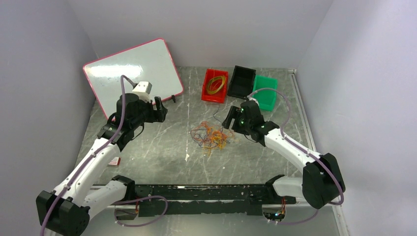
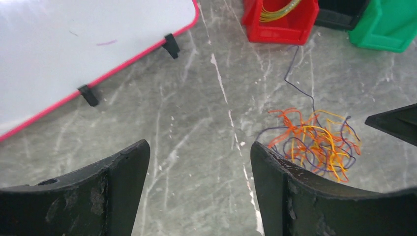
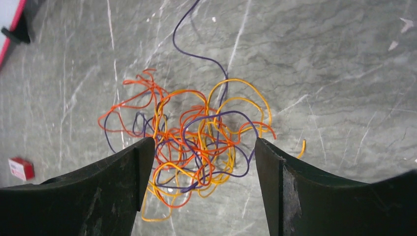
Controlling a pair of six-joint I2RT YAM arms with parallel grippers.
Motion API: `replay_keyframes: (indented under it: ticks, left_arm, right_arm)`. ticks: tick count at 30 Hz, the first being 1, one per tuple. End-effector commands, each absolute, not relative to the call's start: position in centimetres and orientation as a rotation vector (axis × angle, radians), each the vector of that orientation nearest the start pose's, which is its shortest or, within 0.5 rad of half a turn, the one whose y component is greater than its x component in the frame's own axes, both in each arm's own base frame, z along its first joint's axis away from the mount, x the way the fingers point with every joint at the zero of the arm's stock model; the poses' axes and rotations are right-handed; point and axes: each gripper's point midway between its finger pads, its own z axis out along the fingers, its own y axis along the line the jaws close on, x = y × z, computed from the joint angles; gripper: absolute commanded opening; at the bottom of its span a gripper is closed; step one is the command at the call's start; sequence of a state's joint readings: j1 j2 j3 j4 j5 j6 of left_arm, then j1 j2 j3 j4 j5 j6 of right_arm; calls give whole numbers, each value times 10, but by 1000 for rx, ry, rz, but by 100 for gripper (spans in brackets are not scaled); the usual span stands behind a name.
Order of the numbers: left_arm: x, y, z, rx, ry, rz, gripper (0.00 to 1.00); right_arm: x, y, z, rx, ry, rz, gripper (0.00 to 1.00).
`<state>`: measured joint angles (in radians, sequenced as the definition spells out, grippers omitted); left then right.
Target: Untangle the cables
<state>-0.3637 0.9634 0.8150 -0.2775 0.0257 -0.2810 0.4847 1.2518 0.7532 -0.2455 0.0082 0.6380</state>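
The cables [image 1: 211,137] lie in one messy bunch in the middle of the grey worktop [image 1: 162,147]. They are thin orange, yellow and dark purple loops, all mixed up together. One dark purple strand [image 2: 295,73] runs out of the bunch toward the far side, up to the red box [image 1: 215,86]. A short yellow bit [image 3: 302,147] lies alone just right of the bunch.

The right tool [image 1: 231,120] is at the far right edge of the bunch. Its two fingers stand wide apart. From its own camera the loops show between the fingers, but they are not pinched. The left tool [image 1: 158,109] is well to the left of the bunch, with its fingers wide apart too. Only bare worktop shows between them.

On the far side stand three boxes in a row: the red one with yellow loops inside, then a black box [image 1: 242,81], then a green box [image 1: 266,91]. A white board [image 1: 133,69] with a red rim stands at the far left. A small red thing [image 1: 114,161] lies on the left side, near the left arm.
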Motion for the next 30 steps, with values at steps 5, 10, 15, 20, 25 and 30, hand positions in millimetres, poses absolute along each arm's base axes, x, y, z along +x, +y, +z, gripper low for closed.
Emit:
replay_keyframes:
  ticks: [5, 10, 15, 20, 25, 30]
  left_arm:
    - [313, -125, 229, 175, 1970, -338, 76]
    - [309, -126, 224, 183, 1988, -353, 75]
    - [310, -127, 223, 190, 1992, -353, 75]
    - [310, -128, 220, 195, 2002, -355, 74]
    - [310, -129, 218, 201, 2013, -352, 73]
    - [309, -130, 218, 202, 2012, -364, 73]
  right_arm:
    - [308, 197, 122, 440, 2190, 695, 73]
    - [311, 209, 105, 452, 2231, 704, 69]
    - [314, 208, 92, 483, 2252, 658, 65]
    - [316, 214, 88, 483, 2258, 669, 60]
    - [319, 221, 79, 474, 2278, 684, 57]
    - [321, 222, 75, 467, 2282, 677, 48]
